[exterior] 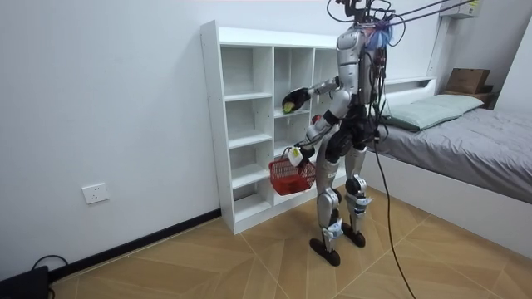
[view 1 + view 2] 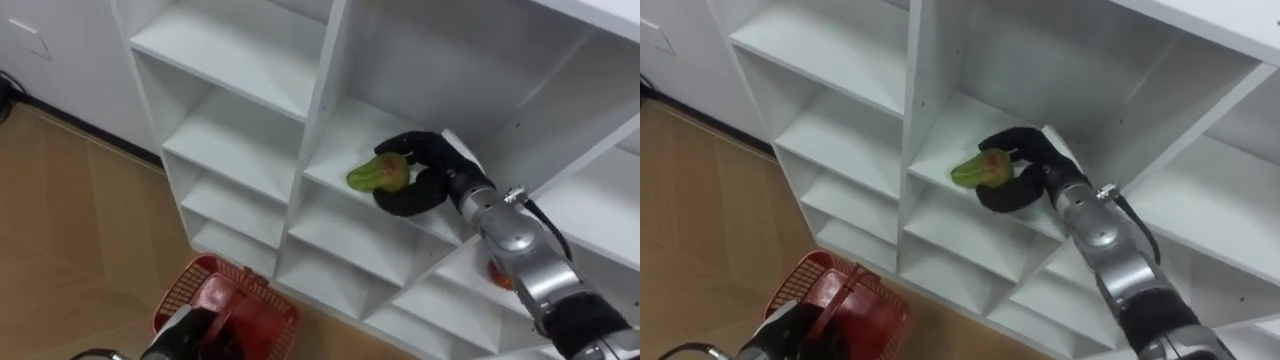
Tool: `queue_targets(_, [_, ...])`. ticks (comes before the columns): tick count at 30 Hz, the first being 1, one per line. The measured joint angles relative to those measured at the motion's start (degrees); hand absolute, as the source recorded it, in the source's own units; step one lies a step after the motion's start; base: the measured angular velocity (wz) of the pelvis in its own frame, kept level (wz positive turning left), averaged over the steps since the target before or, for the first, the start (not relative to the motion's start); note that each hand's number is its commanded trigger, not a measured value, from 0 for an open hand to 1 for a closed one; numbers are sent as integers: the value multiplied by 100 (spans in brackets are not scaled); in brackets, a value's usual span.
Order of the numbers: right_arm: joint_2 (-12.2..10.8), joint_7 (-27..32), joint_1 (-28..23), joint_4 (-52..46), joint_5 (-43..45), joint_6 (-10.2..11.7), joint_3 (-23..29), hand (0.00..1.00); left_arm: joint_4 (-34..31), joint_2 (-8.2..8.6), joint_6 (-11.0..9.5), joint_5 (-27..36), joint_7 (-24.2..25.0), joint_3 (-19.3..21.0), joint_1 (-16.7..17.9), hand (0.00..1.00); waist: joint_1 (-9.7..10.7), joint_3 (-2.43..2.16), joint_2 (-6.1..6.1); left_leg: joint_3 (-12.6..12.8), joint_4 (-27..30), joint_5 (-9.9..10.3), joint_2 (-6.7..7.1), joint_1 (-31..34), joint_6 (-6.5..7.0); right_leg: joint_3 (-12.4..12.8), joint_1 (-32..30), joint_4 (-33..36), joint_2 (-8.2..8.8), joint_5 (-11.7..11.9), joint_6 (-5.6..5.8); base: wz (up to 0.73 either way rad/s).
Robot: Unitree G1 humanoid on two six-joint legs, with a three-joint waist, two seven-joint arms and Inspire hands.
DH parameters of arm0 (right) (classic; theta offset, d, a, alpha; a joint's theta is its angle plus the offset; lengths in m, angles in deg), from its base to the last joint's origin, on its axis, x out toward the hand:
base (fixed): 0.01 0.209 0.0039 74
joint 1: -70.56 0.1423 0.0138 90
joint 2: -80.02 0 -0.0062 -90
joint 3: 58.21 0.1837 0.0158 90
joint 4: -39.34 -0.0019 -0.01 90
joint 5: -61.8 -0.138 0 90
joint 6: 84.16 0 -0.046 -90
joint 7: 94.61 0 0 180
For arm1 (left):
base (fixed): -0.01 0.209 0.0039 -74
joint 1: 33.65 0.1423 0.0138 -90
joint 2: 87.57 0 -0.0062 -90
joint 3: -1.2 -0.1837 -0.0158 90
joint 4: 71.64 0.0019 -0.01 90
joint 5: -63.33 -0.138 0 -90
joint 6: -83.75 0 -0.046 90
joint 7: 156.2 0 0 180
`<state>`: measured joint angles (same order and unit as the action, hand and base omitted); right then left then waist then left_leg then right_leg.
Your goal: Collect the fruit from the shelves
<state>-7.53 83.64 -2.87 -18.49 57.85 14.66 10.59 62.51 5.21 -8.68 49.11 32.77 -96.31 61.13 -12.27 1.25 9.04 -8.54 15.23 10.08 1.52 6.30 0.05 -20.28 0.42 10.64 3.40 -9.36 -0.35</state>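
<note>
Nearest, the left hand is clasping the basket by its handle, while the right hand is gripping a green fruit at the shelf edge, well above that basket, so collecting seems only begun.

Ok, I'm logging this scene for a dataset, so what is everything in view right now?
closet: one, white, open compartments, against the wall
green fruit: one, green with a reddish patch, at a middle shelf's front edge
small thing: one, orange-red, lower shelf, partly hidden behind the arm
basket: one, red, in front of the lowest shelves
bed: one, grey bedding, room view's right
wall socket: one, white, low on the wall
floor: wood
right hand: black, curled round the green fruit
left hand: holds the basket's handle
</note>
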Motion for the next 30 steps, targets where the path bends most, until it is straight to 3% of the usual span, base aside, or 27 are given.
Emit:
queue_targets(1, [-17, 50, -183, -161, -30, 14, 1, 100, 80, 83, 0, -1, -4, -9, 0, 100, 65, -36, -87, 66, -33, -1, 1, -24, 16, 40, -8, 0, 12, 2, 19, -20])
queue_targets(4, [-112, 122, -507, -416, -74, 120, -8, 100, 142, 150, -4, 124, -55, -98, -15, 100, 292, -70, -239, 169, -85, -19, -11, -83, 35, 132, -16, 4, 24, 5, 32, -18])
queue_targets(8, [-303, 112, -874, -750, -71, 175, -4, 100, 142, 155, -55, 188, -128, -162, -33, 100, 545, -104, -331, 330, -99, -18, -46, -101, 36, 311, -83, 32, 10, 11, 33, -21])
queue_targets(12, [-357, -44, -1248, -1086, 31, 180, 13, 100, 257, 258, -178, 491, -214, -224, -74, 100, 669, -62, -415, 530, -161, -14, -86, -169, 42, 516, -159, 113, -8, 22, 33, -28])
queue_targets(19, [-371, -35, -1878, -1542, 533, 176, 231, 100, 329, 501, -199, 574, -214, -219, -103, 100, 883, -87, -614, 934, -221, -11, -182, -191, 45, 882, -403, 209, -68, 88, 11, -31])
queue_targets(23, [-374, -41, -1950, -1542, 727, 176, 304, 100, 338, 571, -233, 576, -179, -223, -166, 100, 1002, -79, -670, 1078, -259, -10, -211, -206, 44, 1010, -471, 215, -92, 104, -9, -23])
queue_targets(27, [-567, -54, -1988, -1551, 1036, 174, 389, 100, 394, 570, -284, 577, -95, -229, -182, 100, 1034, -76, -698, 1299, -299, 4, -273, -267, 26, 1197, -531, 208, -148, 129, -34, -26])
queue_targets(30, [-589, -73, -1991, -1536, 1342, 167, 393, 100, 390, 575, -284, 623, -92, -339, -193, 100, 1087, -65, -763, 1335, -303, 5, -280, -274, 24, 1238, -550, 213, -156, 132, -36, -10])
